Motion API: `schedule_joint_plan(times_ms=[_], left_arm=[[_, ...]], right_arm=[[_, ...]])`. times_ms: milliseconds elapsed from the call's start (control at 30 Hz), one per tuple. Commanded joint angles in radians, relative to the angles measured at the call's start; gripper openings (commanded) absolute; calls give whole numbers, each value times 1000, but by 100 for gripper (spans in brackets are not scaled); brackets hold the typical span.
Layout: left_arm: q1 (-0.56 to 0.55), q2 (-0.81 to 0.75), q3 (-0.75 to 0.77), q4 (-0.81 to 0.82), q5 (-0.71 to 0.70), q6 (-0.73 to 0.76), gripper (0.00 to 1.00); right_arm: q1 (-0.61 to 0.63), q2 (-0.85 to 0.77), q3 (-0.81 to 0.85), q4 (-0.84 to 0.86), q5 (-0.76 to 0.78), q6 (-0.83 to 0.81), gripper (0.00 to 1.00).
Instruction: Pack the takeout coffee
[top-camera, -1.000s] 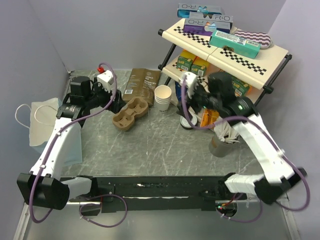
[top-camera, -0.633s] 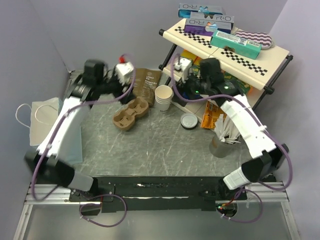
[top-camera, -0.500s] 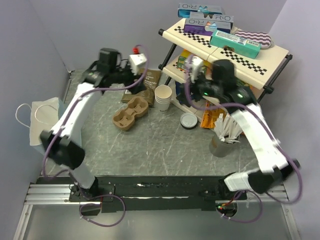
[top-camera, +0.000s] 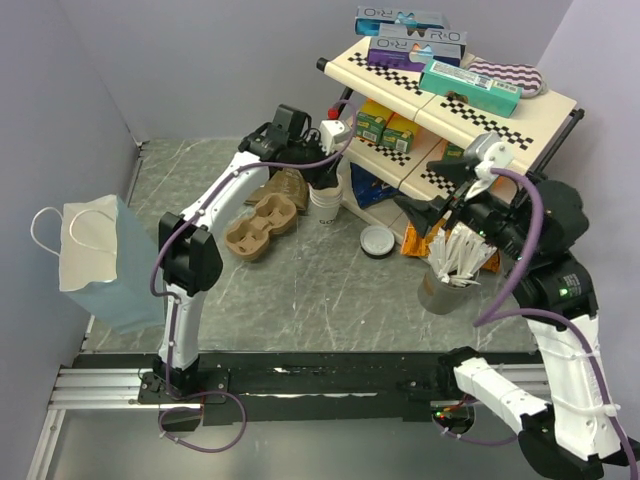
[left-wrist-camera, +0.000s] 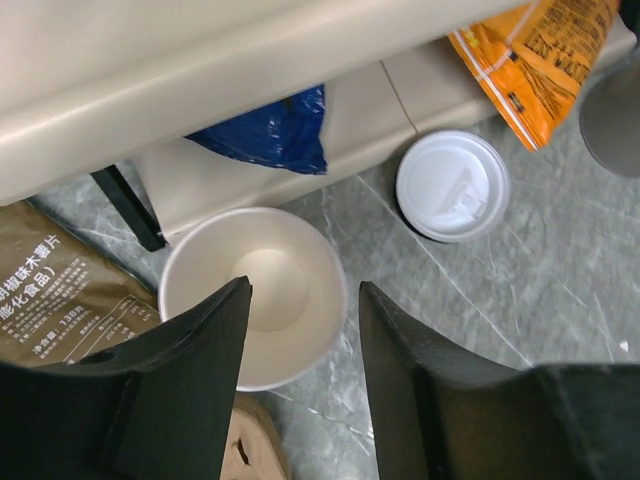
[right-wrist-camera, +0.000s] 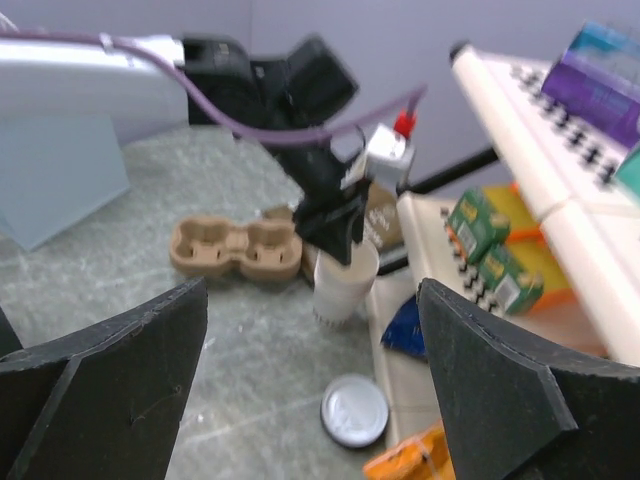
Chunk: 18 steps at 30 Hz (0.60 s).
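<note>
A stack of white paper takeout cups stands open and without a lid, tan inside, in front of the shelf. It also shows in the left wrist view and the right wrist view. A round lid, pale on top with a dark rim, lies flat on the table to the right, also seen from the left wrist and the right wrist. My left gripper is open just above the stack, fingers astride its right rim. My right gripper is open and empty, raised well back from the lid.
A brown pulp cup carrier lies left of the cups, with a brown pouch behind it. A blue paper bag stands at far left. A shelf rack with boxes, an orange snack bag and a metal pot of sticks stand at right.
My left arm has swung from the table's left side across to the cups. My right arm has risen to the right. Cups, lid and carrier have not moved.
</note>
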Motion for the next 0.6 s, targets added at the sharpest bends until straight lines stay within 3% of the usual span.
schedule_joint_plan(times_ms=[0,567], left_arm=[[4,12,45,82,48,-76,52],[-16,27,-21,78,-16,-74,45]], right_arm=[[-18,8,-59,34,69,24,91],[-79,-10,-152,61,52,87,91]])
